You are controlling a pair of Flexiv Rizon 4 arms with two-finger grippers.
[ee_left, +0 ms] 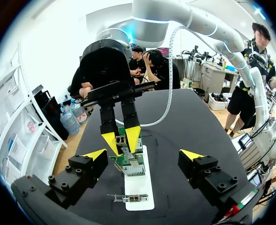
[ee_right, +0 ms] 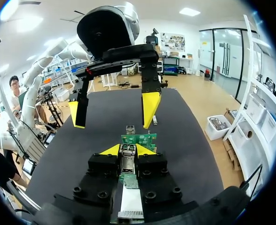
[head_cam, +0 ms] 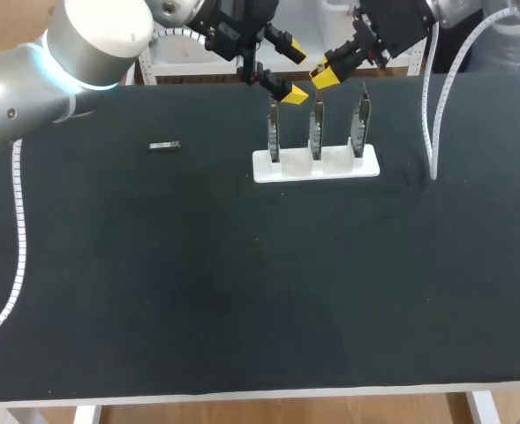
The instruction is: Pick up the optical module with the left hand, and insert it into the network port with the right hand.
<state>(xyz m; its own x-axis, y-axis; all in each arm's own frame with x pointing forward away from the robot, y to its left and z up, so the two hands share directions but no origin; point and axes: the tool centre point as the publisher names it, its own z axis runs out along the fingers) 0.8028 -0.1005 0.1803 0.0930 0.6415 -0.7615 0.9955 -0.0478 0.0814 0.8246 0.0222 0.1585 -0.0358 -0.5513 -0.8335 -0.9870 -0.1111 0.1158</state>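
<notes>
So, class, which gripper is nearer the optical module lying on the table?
Left. The left gripper is above the end of the white stand closest to the optical module; the right gripper is above the stand's middle, farther off.

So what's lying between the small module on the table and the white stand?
Nothing: bare table between module and stand, per the head view.

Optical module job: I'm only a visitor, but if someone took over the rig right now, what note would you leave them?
Left gripper: open and empty, close to the right gripper, above the white holder.
Right gripper: shut on the optical module, over the middle board of the three standing in the holder.
Done: the module is in the right gripper.
Left to do: push it into the board's port; it does not look seated yet.
Also: a small metal piece lies apart on the table, on the left arm's side.
</notes>
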